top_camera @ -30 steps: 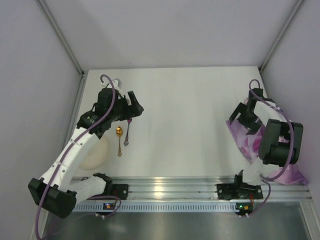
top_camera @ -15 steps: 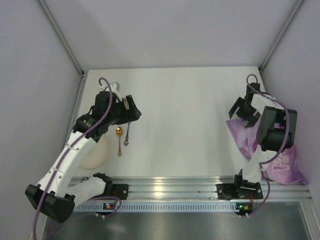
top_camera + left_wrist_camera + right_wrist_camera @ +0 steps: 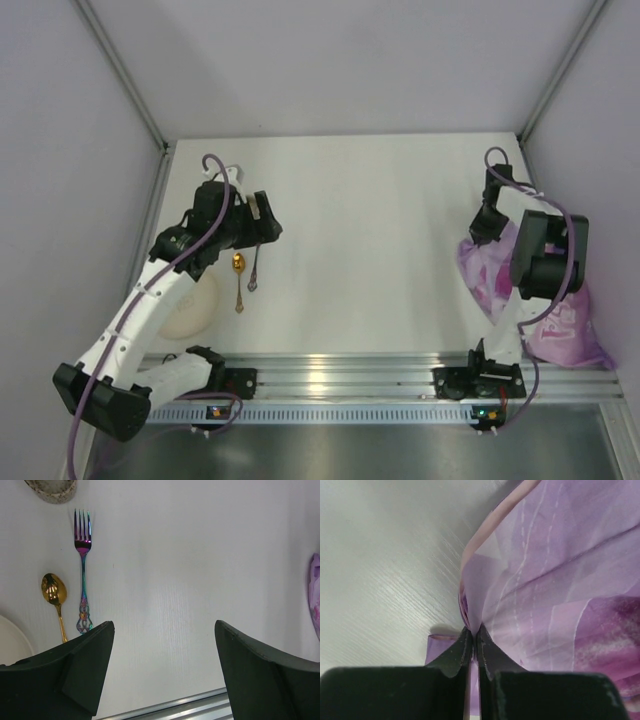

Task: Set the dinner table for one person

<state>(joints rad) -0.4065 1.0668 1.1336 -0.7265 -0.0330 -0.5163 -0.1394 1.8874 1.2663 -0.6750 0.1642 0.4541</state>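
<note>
A fold of the crumpled purple printed placemat (image 3: 545,580), bunched at the right edge of the large matte white counter (image 3: 370,220), is now pinched by the right hand (image 3: 471,632), which was open a second ago. Spreading can likely begin. The left hand (image 3: 162,627) is held open.

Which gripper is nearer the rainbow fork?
Left. The left gripper is open right by the fork; the right gripper is across the table, shut on the placemat.
</note>
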